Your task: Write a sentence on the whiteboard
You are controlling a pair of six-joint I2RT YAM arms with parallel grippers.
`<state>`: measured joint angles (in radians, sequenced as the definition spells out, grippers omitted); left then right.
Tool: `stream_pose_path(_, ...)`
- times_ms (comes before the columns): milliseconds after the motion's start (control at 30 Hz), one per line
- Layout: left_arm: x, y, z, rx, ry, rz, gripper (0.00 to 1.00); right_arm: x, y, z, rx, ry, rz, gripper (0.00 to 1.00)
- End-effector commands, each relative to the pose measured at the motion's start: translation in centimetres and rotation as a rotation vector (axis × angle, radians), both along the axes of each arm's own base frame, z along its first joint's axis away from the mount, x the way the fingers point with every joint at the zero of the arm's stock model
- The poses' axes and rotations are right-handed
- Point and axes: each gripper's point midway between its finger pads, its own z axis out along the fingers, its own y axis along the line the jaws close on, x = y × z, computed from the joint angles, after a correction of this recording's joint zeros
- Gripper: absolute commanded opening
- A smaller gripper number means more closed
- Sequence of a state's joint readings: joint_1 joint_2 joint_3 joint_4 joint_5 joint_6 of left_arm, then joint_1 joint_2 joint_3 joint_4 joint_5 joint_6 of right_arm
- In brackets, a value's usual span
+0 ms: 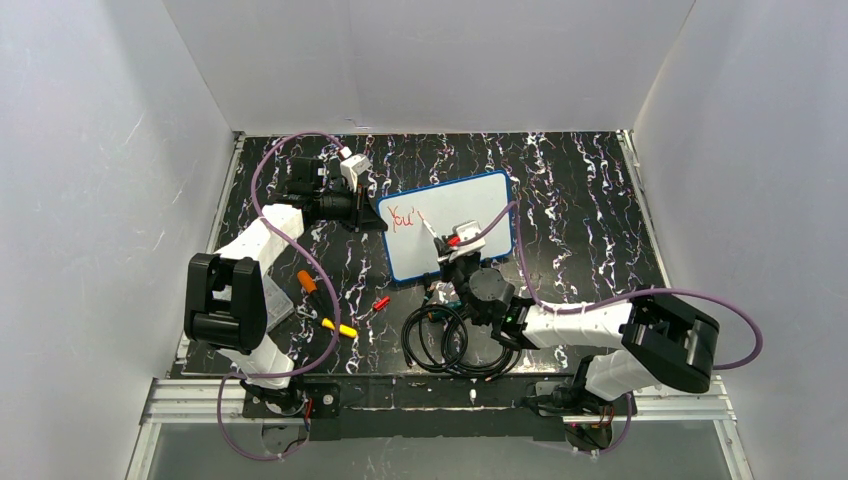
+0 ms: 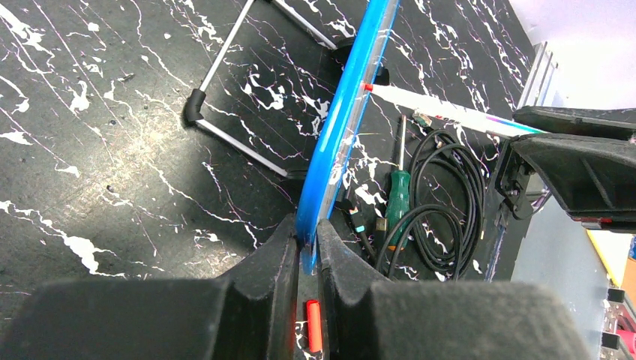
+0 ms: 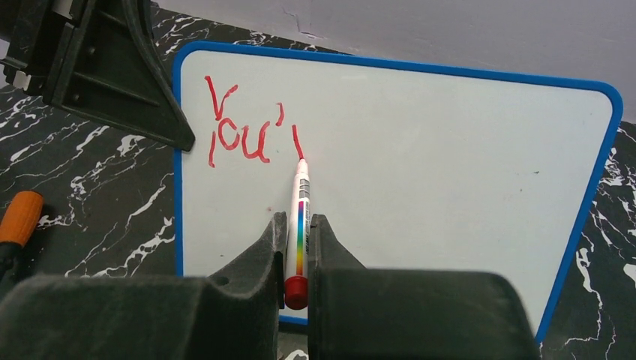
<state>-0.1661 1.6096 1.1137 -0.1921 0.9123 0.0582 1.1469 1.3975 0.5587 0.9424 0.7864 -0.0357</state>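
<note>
Blue-framed and probably light, stiff yet tippy, the whiteboard (image 3: 420, 187) is clamped by its edge in the left gripper (image 2: 307, 234); the right gripper (image 3: 298, 244) pinches the marker (image 3: 301, 199).

Left arm (image 1: 262, 235) reaching forward from its base, elbow folded, wrist turned toward the right, left claw (image 2: 307, 229) clamped on the blue edge of the whiteboard (image 2: 341, 142), right arm (image 1: 580, 322) stretched low toward the left, right claw (image 3: 298, 221) pinching a marker (image 3: 301, 191), its tip touching the board face.
</note>
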Motion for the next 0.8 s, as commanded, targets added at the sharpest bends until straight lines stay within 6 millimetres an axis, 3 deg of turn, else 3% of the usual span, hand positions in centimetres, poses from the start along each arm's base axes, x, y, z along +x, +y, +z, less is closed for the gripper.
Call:
stream_pose_path(0, -0.6, -0.2, 2.3, -0.014, -0.051, -0.022, 0.00, -0.2, -0.8, 0.0, 0.025, 0.014, -0.017, 0.01)
stream_pose_path(533, -0.6, -0.2, 2.2, -0.012, -0.049, -0.021, 0.00, 0.6, 0.3, 3.5, 0.075, -0.072, -0.028, 0.01)
stream_pose_path(767, -0.6, -0.2, 2.2, -0.011, -0.050, -0.022, 0.00, 1.0, 0.5, 3.8, 0.080, -0.087, -0.030, 0.01)
